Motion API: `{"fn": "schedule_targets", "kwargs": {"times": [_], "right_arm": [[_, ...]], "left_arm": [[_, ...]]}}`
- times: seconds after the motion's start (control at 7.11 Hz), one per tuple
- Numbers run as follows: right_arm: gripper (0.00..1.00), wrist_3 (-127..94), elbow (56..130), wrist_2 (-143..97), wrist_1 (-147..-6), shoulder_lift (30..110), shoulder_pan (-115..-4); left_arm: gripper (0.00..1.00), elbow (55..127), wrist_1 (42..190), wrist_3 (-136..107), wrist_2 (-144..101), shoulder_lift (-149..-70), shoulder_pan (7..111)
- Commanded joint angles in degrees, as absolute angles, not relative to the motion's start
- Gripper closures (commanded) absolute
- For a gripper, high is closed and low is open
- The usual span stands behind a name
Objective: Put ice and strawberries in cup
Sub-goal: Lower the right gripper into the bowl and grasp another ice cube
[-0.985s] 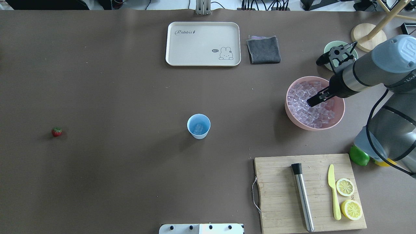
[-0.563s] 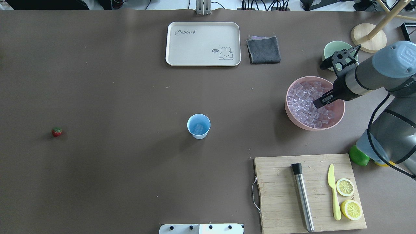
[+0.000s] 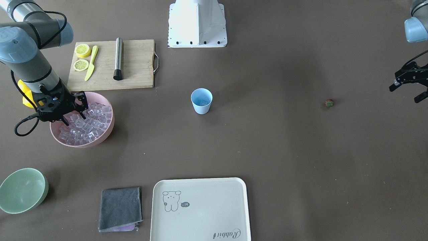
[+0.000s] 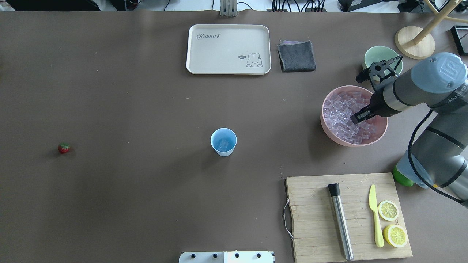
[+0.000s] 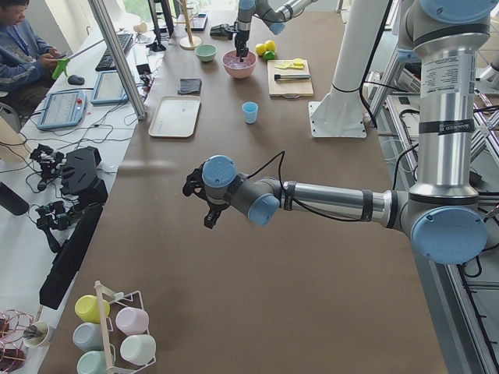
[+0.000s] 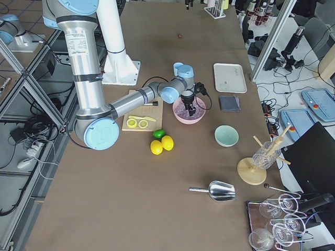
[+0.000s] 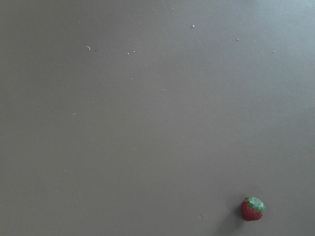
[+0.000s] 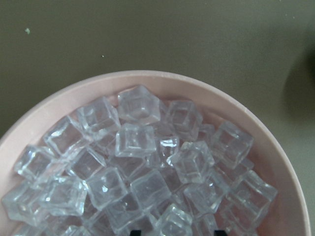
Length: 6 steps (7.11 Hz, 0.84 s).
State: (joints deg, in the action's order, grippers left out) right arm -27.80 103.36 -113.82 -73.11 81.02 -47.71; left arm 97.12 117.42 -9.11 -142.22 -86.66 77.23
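Observation:
The light blue cup point(image 4: 223, 141) stands upright mid-table with one ice cube point(image 4: 222, 145) inside; it also shows in the front view point(image 3: 201, 100). More ice point(image 8: 135, 140) fills the pink bowl point(image 4: 331, 136). My right gripper point(image 4: 359, 116) is open, its fingertips just above the cubes in that bowl, holding nothing that I can see. The strawberry point(image 4: 64, 148) lies alone far to the left, and also shows in the left wrist view point(image 7: 252, 208). My left gripper point(image 3: 406, 93) is open and empty, hovering beyond the strawberry point(image 3: 329, 103).
A pale green bowl point(image 4: 380, 55) stands behind the pink bowl. A cream tray point(image 4: 228, 49) and grey cloth point(image 4: 296, 55) lie at the far edge. A cutting board point(image 4: 314, 219) holds a muddler, a knife and lemon halves. A lime point(image 4: 399, 179) sits beside it.
My right arm has shifted a little down, and its gripper has moved slightly over the ice in the pink bowl. The cup and strawberry have not moved.

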Motion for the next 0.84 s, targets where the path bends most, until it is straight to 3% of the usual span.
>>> {"fn": "schedule_targets", "kwargs": {"times": [0.0,0.56,0.7], "right_arm": [[0.43,-28.5,102.8,-112.9,-73.0,80.9,-46.8],[0.56,-28.5,102.8,-112.9,-73.1,81.1,-46.7],[0.74,-28.4,102.9,-112.9,-73.1,81.4,-46.6]], "left_arm": [[0.02,97.1,117.4,-9.1,-142.2,-86.7,77.2],[0.02,97.1,117.4,-9.1,-142.2,-86.7,77.2],[0.02,97.1,117.4,-9.1,-142.2,-86.7,77.2]]}}
